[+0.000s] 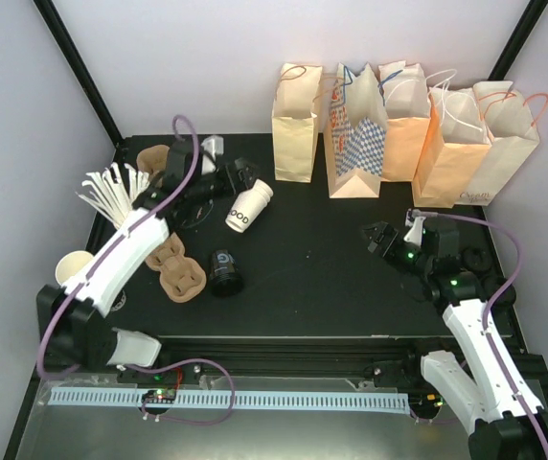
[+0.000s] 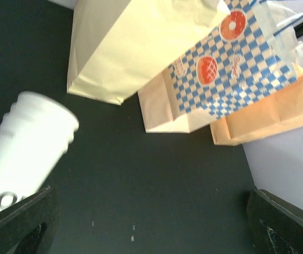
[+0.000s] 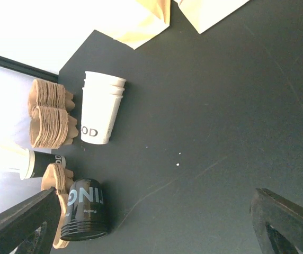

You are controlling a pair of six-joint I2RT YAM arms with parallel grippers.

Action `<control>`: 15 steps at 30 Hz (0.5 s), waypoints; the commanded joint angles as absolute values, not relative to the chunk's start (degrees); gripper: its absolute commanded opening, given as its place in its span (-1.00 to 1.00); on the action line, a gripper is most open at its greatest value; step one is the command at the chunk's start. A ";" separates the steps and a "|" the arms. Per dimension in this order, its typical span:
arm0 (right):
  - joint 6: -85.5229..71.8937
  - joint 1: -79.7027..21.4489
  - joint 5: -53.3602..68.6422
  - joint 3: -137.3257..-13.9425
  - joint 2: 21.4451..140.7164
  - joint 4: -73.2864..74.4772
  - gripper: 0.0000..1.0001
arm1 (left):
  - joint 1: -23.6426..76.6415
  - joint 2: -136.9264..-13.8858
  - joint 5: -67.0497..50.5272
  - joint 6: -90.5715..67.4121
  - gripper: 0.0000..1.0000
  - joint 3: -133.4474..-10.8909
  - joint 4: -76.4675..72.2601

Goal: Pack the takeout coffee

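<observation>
The takeout coffee cup point(image 1: 248, 206) is white with bold black lettering and lies on its side on the black table, left of centre. My left gripper point(image 1: 239, 178) hovers just behind it, open and holding nothing. In the left wrist view the cup point(image 2: 24, 153) lies blurred at the left edge, beside the left finger and outside the gap of the gripper point(image 2: 151, 227). My right gripper point(image 1: 377, 236) stands open over the right half of the table, far from the cup. In the right wrist view the cup point(image 3: 103, 108) lies well beyond the open gripper point(image 3: 151, 227), with nested rims showing at its mouth.
Several paper bags point(image 1: 389, 129) stand along the back, one blue-checkered point(image 2: 231, 63). A black cup with pale lettering point(image 1: 224, 271) lies near brown cup carriers point(image 1: 178, 270). More carriers point(image 3: 50, 114) are stacked at the far left. White sticks point(image 1: 111, 192) and a cream cup point(image 1: 73, 268) sit at the left edge.
</observation>
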State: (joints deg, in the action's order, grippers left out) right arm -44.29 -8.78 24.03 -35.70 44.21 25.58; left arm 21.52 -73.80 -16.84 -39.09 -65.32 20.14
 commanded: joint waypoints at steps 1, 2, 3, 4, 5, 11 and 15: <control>-43.29 -9.05 21.95 -38.98 44.25 25.67 1.00 | 21.74 -85.52 -14.13 -32.55 0.98 -78.94 24.49; -42.97 -9.05 21.38 -39.45 44.24 26.17 1.00 | 21.69 -88.73 -13.22 -31.45 0.97 -82.86 26.32; -42.76 -9.05 21.13 -39.77 44.28 26.65 1.00 | 21.77 -91.74 -12.47 -30.47 0.98 -86.86 28.02; -42.53 -9.10 20.96 -40.14 44.44 27.27 1.00 | 21.76 -94.65 -11.76 -29.55 0.97 -91.16 29.43; -42.40 -9.06 20.98 -40.49 44.74 27.85 1.00 | 21.75 -97.56 -11.29 -28.74 0.98 -95.37 30.83; -40.89 -9.05 21.04 -42.74 47.66 32.20 1.00 | 21.80 -112.28 -8.11 -27.91 0.97 -117.15 35.71; -40.13 -9.05 19.86 -44.36 48.77 34.27 1.00 | 21.80 -120.04 -6.55 -29.18 0.90 -128.10 36.12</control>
